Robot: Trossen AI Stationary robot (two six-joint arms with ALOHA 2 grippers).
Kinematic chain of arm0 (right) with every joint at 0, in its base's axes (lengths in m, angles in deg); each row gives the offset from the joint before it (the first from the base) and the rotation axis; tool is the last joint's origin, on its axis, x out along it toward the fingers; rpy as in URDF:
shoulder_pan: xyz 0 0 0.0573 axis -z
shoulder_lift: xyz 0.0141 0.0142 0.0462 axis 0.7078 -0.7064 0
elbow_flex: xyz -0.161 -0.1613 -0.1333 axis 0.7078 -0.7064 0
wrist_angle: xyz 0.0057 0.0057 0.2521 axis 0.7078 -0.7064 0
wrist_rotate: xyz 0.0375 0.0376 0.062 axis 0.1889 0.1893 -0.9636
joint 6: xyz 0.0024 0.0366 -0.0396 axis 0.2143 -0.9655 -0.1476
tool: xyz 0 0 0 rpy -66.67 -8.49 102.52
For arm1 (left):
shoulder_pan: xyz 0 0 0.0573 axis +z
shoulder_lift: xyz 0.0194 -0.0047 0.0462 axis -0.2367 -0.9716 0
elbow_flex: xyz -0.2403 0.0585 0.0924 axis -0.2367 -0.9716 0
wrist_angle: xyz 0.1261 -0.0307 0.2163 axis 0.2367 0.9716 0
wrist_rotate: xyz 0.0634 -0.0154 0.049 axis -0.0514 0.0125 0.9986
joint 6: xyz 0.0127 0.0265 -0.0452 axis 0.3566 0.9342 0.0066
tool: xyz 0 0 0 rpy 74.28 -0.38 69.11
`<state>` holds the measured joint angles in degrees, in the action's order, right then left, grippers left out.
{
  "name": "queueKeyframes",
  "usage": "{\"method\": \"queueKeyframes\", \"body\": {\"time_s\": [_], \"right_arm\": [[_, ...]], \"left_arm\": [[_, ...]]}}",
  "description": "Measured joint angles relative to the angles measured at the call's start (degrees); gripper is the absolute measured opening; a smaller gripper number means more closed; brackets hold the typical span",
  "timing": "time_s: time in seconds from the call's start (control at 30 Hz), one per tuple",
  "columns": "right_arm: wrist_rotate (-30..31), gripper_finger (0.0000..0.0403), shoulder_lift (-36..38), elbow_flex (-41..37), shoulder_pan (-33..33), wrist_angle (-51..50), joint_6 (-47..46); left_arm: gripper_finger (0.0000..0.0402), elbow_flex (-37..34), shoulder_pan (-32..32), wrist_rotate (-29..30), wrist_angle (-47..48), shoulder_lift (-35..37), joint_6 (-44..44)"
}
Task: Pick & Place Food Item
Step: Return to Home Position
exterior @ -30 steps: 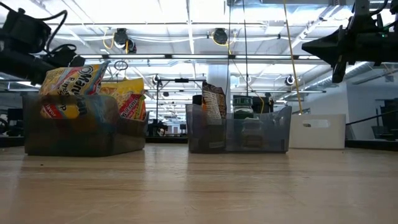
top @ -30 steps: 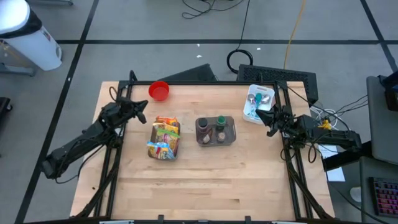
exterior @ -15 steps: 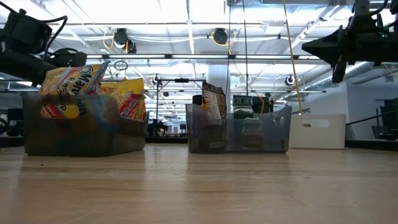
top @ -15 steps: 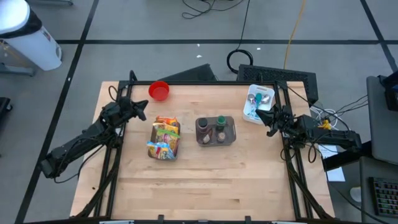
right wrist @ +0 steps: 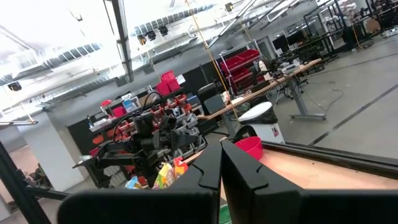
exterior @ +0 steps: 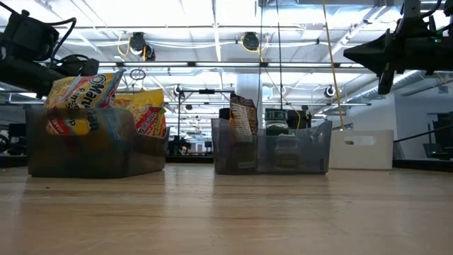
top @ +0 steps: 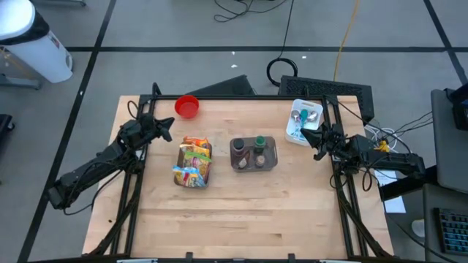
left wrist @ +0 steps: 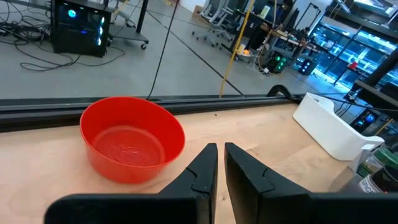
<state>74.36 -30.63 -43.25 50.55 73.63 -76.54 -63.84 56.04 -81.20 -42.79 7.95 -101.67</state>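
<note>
Spice bottles (top: 239, 148) stand upright in the right see-through grey bin (exterior: 297, 152) near the middle of the table (top: 241, 212), close together, one with a green cap; crinkly snack packets (top: 194, 162) fill the left see-through grey bin (exterior: 85, 152) just beside it. I'd judge the bottles light, rigid and smooth-sided, likely to slip or tip if pinched at the cap; the round body just under the cap looks the better hold, reached from above, though the neighbours leave little room for fingers. The left gripper (left wrist: 219, 148) hovers near the red bowl (left wrist: 132, 138), fingers drawn almost together and empty; the right gripper (right wrist: 221, 149) hangs by the white bin (left wrist: 329, 127), equally narrow, carrying nothing.
</note>
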Motion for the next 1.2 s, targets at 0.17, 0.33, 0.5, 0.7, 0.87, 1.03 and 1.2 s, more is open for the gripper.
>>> {"method": "queueKeyframes", "body": {"time_s": [0.17,0.33,0.5,0.7,0.87,1.03,1.2], "right_arm": [[-0.02,0.0,0.0,-0.02,0.0,0.0,-0.01],[-0.01,0.0,0.0,-0.02,0.01,0.01,-0.01],[-0.02,0.0,0.0,-0.02,0.0,-0.01,0.01],[-0.03,0.0,0.01,-0.02,0.0,0.01,0.01],[0.0,0.0,0.0,-0.02,0.0,-0.01,-0.01],[0.0,0.0,0.0,0.0,0.0,-0.02,-0.01],[-0.02,0.0,0.0,0.04,0.02,0.0,0.01]], "left_arm": [[0.0035,0.0,0.0,0.0,0.0,0.0,0.02],[0.0035,0.02,-0.09,0.0,0.02,1.36,0.01],[0.0035,0.02,-0.09,0.0,0.33,6.65,0.0],[0.0035,0.17,-0.04,-0.04,-1.02,12.13,-0.03],[0.0035,0.15,-0.04,-0.38,-2.99,11.82,-0.07],[0.0035,0.13,-0.04,-0.24,-2.97,11.8,0.01],[0.0035,0.13,-0.04,-0.22,-3.03,11.8,0.01]]}}
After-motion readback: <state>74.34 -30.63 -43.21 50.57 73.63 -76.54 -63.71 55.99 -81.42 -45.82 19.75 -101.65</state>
